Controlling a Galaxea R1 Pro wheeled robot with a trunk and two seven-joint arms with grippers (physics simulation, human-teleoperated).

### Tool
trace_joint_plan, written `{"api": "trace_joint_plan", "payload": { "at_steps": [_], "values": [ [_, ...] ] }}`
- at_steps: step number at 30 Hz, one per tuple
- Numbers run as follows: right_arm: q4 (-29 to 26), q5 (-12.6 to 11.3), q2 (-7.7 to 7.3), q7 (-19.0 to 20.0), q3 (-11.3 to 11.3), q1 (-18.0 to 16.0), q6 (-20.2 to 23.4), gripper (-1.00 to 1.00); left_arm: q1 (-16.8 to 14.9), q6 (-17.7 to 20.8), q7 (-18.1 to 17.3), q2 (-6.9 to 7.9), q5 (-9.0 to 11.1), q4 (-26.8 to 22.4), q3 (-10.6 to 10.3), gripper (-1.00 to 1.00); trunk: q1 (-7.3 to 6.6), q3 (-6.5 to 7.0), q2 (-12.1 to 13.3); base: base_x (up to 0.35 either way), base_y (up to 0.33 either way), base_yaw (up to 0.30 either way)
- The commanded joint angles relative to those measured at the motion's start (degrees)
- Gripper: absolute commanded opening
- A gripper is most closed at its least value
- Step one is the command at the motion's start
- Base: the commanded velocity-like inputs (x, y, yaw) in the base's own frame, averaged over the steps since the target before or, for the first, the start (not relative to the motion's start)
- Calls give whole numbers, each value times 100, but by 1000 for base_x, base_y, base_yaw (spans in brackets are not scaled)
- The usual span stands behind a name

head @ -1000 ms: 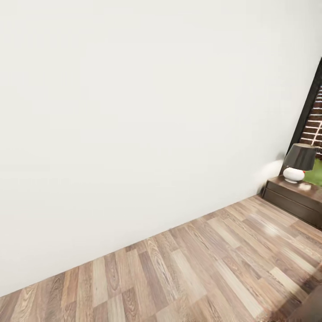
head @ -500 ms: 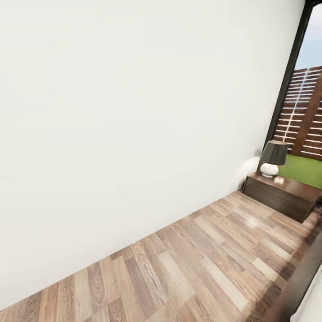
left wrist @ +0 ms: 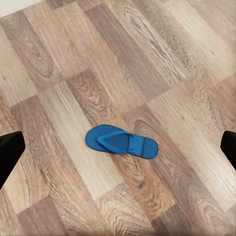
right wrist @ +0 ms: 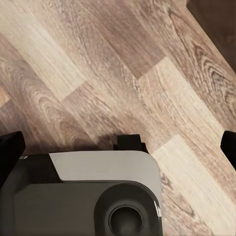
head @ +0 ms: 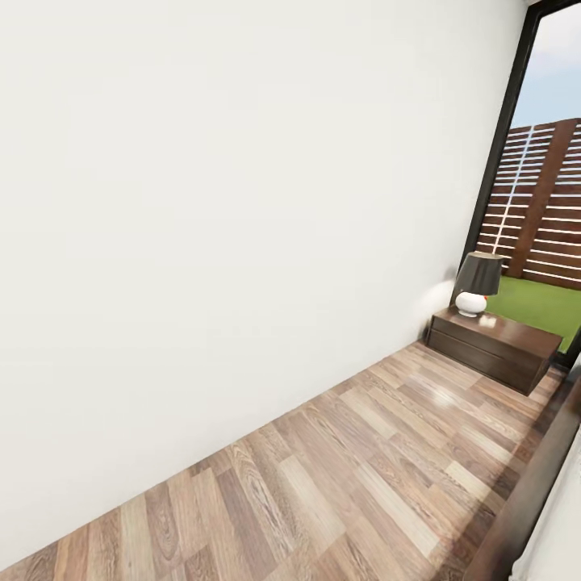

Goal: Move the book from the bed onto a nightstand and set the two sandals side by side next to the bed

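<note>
One blue sandal (left wrist: 123, 142) lies flat on the wood-plank floor in the left wrist view, far below my left gripper (left wrist: 119, 151). That gripper is open, its dark fingertips (left wrist: 10, 153) wide apart at the picture's edges. My right gripper (right wrist: 119, 150) is open too, hanging over the floor and my own grey base (right wrist: 93, 194). The bed's dark wood base (head: 524, 500) and a sliver of pale mattress (head: 565, 537) show at the lower right of the head view. The book is out of view.
A white wall (head: 242, 202) runs along the left of the bedroom. A long low dark brown nightstand (head: 492, 345) with a dark-shaded lamp (head: 478, 282) stands at the far end, by the tall dark-framed window (head: 541, 186). Wood floor (head: 363, 460) lies between wall and bed.
The head camera has turned: the nightstand and lamp sit further left in the picture, more of the window shows, and the bed's edge has come into view.
</note>
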Motion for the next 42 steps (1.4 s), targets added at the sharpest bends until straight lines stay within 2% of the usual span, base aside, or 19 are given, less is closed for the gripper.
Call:
{"api": "trace_joint_plan", "payload": {
  "at_steps": [1, 10, 12, 13, 14, 16, 17, 19, 20, 23, 26, 31, 42],
  "values": [
    [-4, -4, 3, 24, -27, -1, 12, 100, -2, -17, 7, -1, 27, -1, 1, 100, 0, -5, -3, 0, 0, -1],
    [0, -4, 11, 36, -28, -1, 8, 100, -2, -10, 44, -6, 34, -36, 5, 100, 0, -5, -3, 0, 0, 0],
    [0, -5, 11, 37, -30, -1, 10, 100, -18, 21, 53, -11, 85, -71, 12, 100, 0, -5, -3, 0, 0, 0],
    [1, -6, 11, 37, -31, -1, 9, 100, -31, 63, 55, -9, 176, -80, 38, 100, 0, -5, -3, 0, 0, 0],
    [1, -6, 11, 37, -31, -1, 10, 100, -46, 191, 56, -4, 361, -91, 94, 100, 0, -5, -3, 0, 0, 0],
    [1, -7, 11, 37, -31, -1, 11, 100, -94, 655, 48, 23, 917, -113, 220, 100, 0, -5, -3, 0, 0, 0],
    [1, -7, 11, 37, -31, -1, 9, 100, -110, 757, 43, 39, 1040, -122, 235, 100, 0, -5, -3, 0, 0, 0],
    [1, -7, 11, 37, -31, -1, 11, 100, -171, 1037, 22, 133, 1507, -158, 271, 100, 0, -5, -3, 0, 0, 0],
    [1, -7, 11, 37, -31, -1, 11, 100, -180, 1076, 19, 159, 1610, -163, 276, 100, 0, -5, -3, 0, 0, 0],
    [1, -7, 11, 37, -31, -1, 10, 100, -209, 1193, 4, 276, 2122, -179, 291, 100, 0, -5, -3, 0, 0, 0],
    [1, -7, 11, 37, -31, -1, 11, 100, -218, 1223, -1, 322, 2432, -180, 295, 100, 0, -5, -3, 0, 0, 0],
    [1, -7, 11, 37, -31, -1, 10, 100, -221, 1233, -2, 331, 2566, -169, 296, 100, 0, -5, -3, 0, 0, 0],
    [1, -7, 11, 37, -31, -1, 11, 100, -221, 1220, -2, 327, 2572, -158, 296, 100, 0, -5, -3, 0, 0, 0]
  ]
}}
